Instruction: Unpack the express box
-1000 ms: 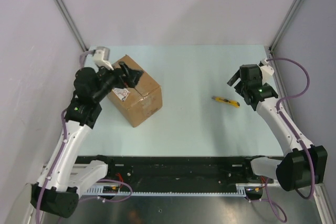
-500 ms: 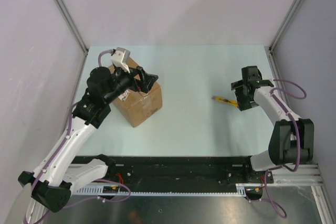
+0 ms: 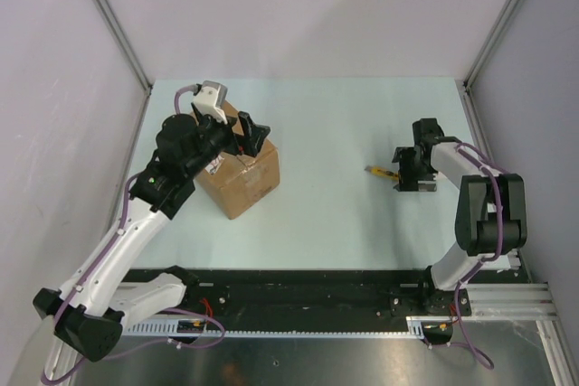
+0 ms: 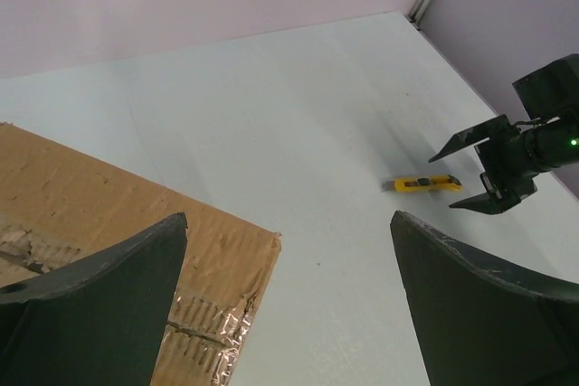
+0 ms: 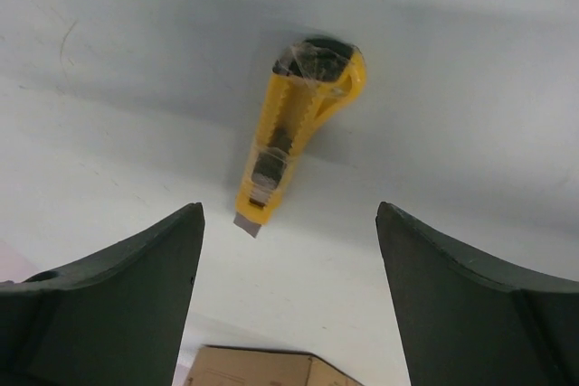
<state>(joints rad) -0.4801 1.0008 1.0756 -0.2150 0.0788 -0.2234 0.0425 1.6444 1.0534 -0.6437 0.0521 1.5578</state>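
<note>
Right gripper [image 5: 285, 221] staged over the utility knife [image 5: 294, 128]; express box [image 3: 242, 180] closed, left on the counter [image 3: 335, 133].
Both grippers spread wide, empty; left gripper [image 3: 250, 133] above the box. I would descend and clamp the handle mid-length.

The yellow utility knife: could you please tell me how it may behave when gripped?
The yellow utility knife looks like rigid plastic, so it should lift stiffly. It lies flat on the smooth table, so a nudge would likely slide it, not roll it. Its blade tip seems exposed toward the box.
</note>
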